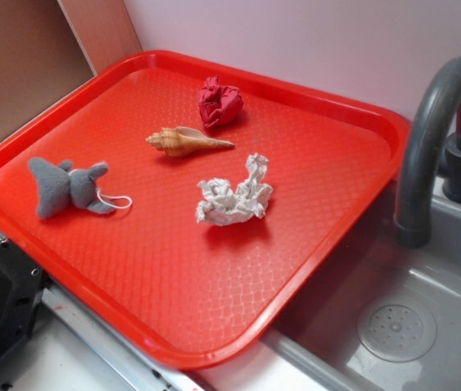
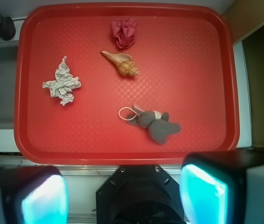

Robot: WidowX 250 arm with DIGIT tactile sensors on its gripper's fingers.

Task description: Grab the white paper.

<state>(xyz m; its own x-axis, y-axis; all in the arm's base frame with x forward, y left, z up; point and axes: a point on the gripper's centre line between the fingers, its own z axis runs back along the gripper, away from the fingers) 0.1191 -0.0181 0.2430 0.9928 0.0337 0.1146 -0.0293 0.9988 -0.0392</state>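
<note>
Jaws spread wide, empty, high above the tray (image 2: 234,70); you're at approach: descend onto the white paper (image 2: 62,85).

white paper (image 2: 62,86) on red tray (image 2: 192,70), pincer (image 2: 122,193) open

A: Where is the tool (image 2: 122,193) in the wrist view?

B: Along the bottom edge. Its two fingers (image 2: 204,193) sit at the lower left and lower right corners, each with a pale cyan pad facing inward.

A: Are they together?

B: No, they stand wide apart with nothing between them; the black mount beside the tray shows in the gap.

A: And the exterior view?

B: The tool cannot be made out there.
</note>
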